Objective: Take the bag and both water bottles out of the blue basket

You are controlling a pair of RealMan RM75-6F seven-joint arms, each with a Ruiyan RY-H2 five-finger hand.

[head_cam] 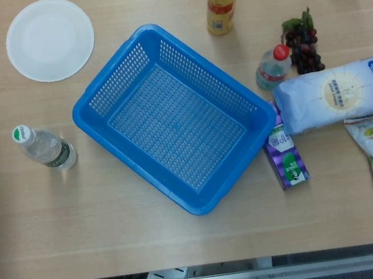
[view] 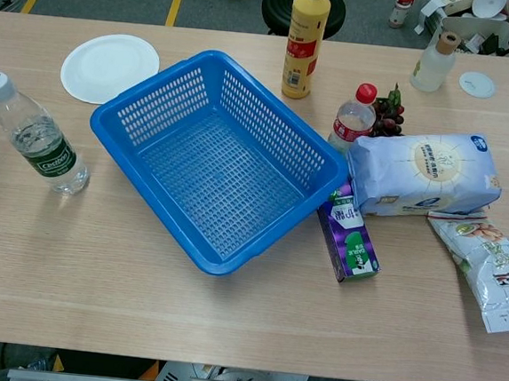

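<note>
The blue basket holds nothing; one water bottle stands left, another beside the bag right. No fingers are visible, so their state cannot be told.

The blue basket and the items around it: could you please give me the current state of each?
blue basket: empty, upright on the table.
green-cap water bottle: standing left of the basket, cap on.
red-cap water bottle: standing right of the basket, cap on.
white bag: lying on the table, outside the basket.
purple carton: lying flat against the basket's right corner.
yellow bottle: upright, capped.
</note>
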